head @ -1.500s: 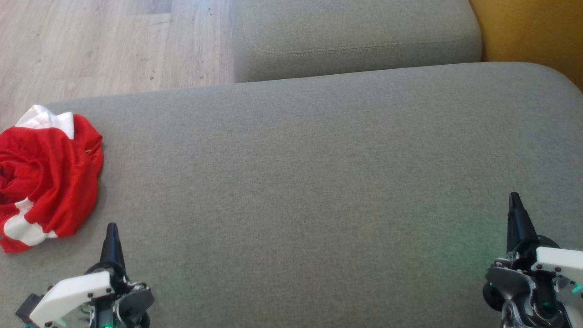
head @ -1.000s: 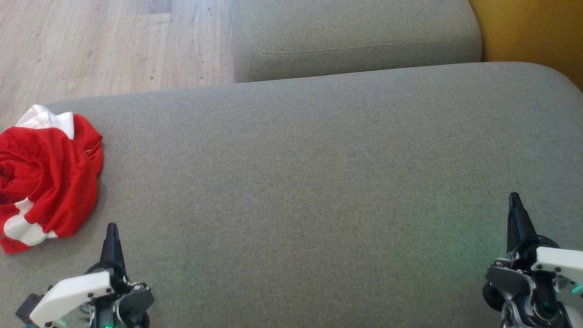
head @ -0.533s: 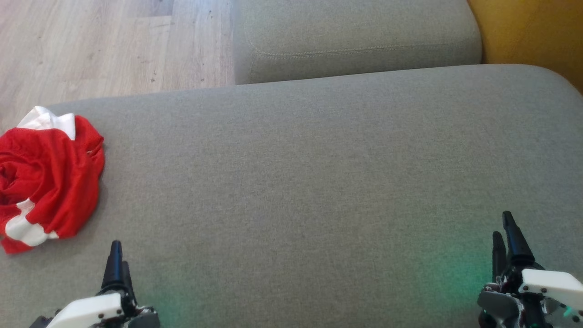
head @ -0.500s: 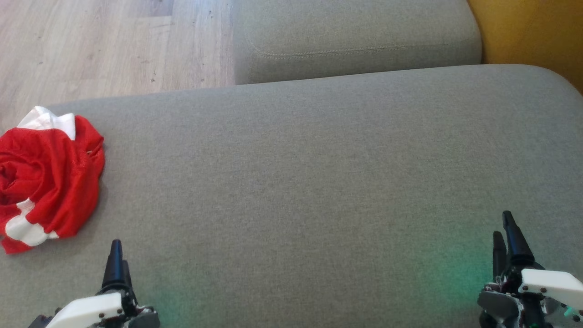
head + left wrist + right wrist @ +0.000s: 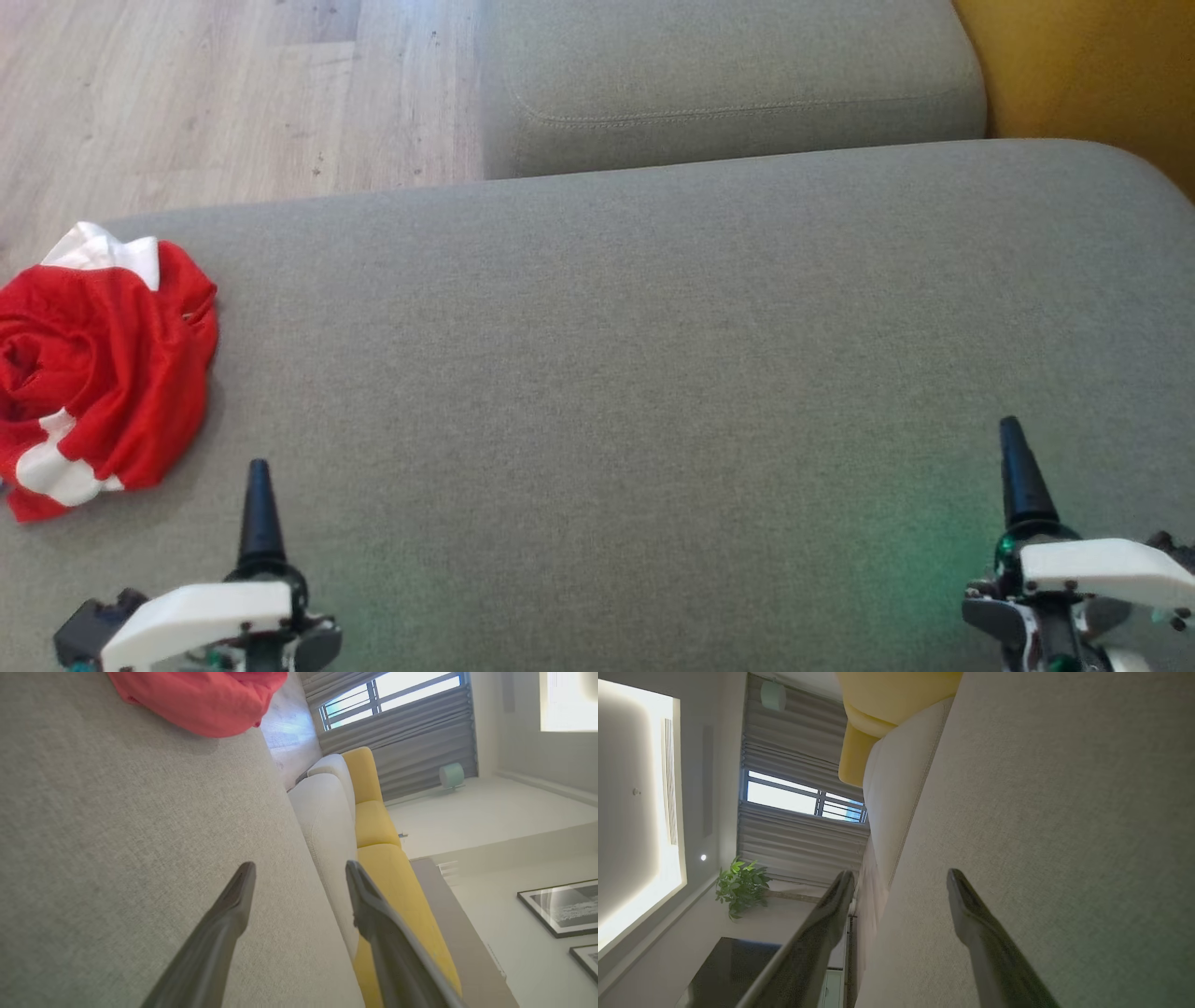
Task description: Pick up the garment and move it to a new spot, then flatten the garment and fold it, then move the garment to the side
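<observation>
Grey sofa seat (image 5: 607,355) took up most of the head view, with a second grey cushion (image 5: 728,84) behind it, wood floor (image 5: 187,103) at far left and yellow upholstery (image 5: 1092,75) at far right. Red-and-white garment (image 5: 103,373) sat crumpled in a heap at the seat's left edge, nothing touching it. Left claw (image 5: 299,872) was low on the left, near the heap but apart from it. Right claw (image 5: 899,877) was low on the right, well apart from it. Change over the last second: both claws went from pressed together to fully spread. Wrist views showed a clear gap between the fingers and nothing in it. Head camera also tilted a little, so the small shift of the whole scene wasn't the garment moving; it was the same heap in the same spot. My read: task was at the very start, pickup not begun, and the opening looked like prep for the first grab. Left claw was the obvious candidate, since the heap lay ahead and to its left. Next move probably needed a reach forward-left and a pinch on a top fold, not the whole bundle. Risk: fabric looked thin and could lift as a wad, then need shaking out before flattening. Middle of the seat looked like the natural new spot.
</observation>
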